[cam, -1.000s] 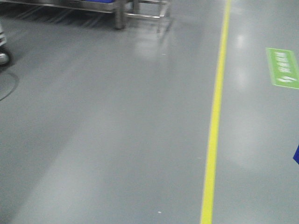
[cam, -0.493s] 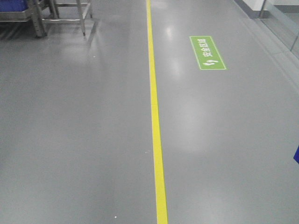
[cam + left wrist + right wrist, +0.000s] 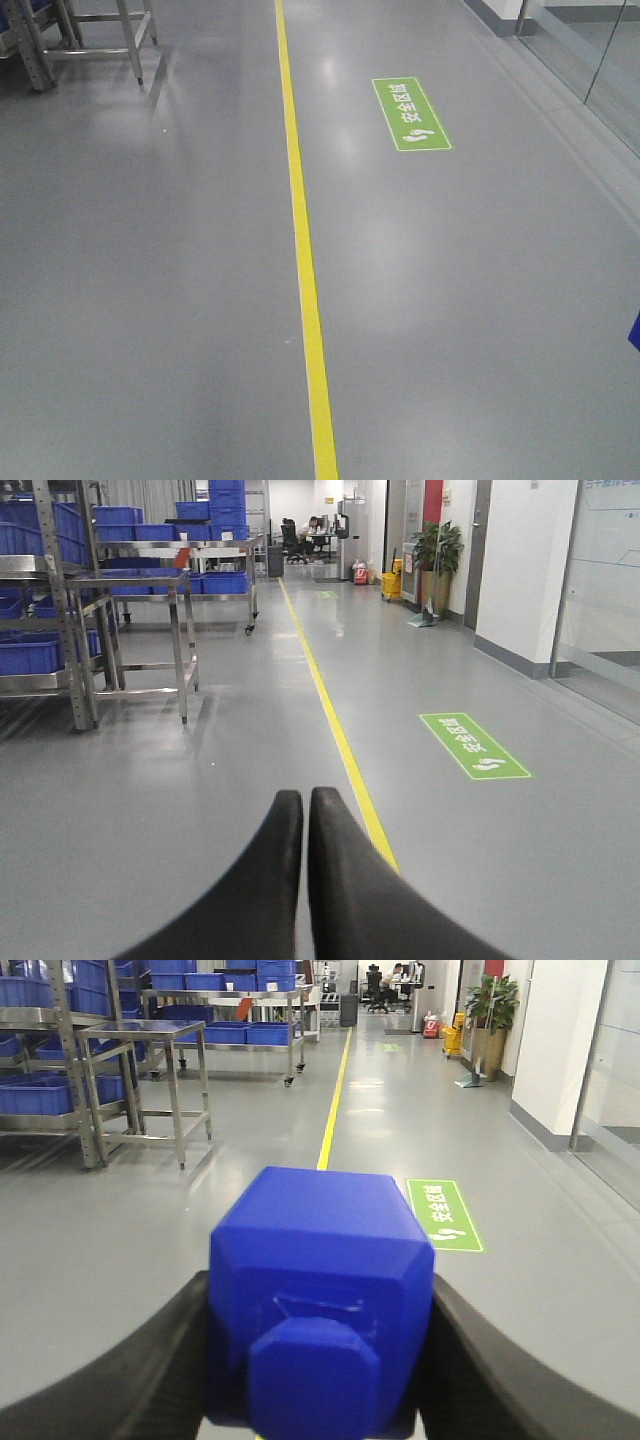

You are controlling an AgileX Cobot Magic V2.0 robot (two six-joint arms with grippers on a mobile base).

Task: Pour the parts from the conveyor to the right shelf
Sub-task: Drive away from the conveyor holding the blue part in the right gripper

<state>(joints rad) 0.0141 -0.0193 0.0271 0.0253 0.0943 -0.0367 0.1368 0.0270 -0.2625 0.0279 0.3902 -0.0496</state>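
My right gripper (image 3: 320,1295) is shut on a bright blue block (image 3: 320,1225), one of the parts, with its many-sided stud facing the camera. A sliver of blue (image 3: 635,345) shows at the right edge of the front view. My left gripper (image 3: 305,798) is shut on nothing, its black fingers (image 3: 280,860) pressed together above the grey floor. The conveyor is out of view. Steel racks with blue bins (image 3: 45,1090) (image 3: 40,650) stand to the left; I cannot tell whether any of them is the right shelf.
A yellow floor line (image 3: 305,300) runs ahead down the aisle, with a green floor sign (image 3: 411,114) to its right. Steel rack legs (image 3: 40,45) stand at the far left. A glass wall (image 3: 590,60) and a potted plant (image 3: 440,550) line the right side.
The front view has swung to the right: the yellow line, green sign and rack legs have all shifted left in the picture. The blue sliver stays at the right edge.
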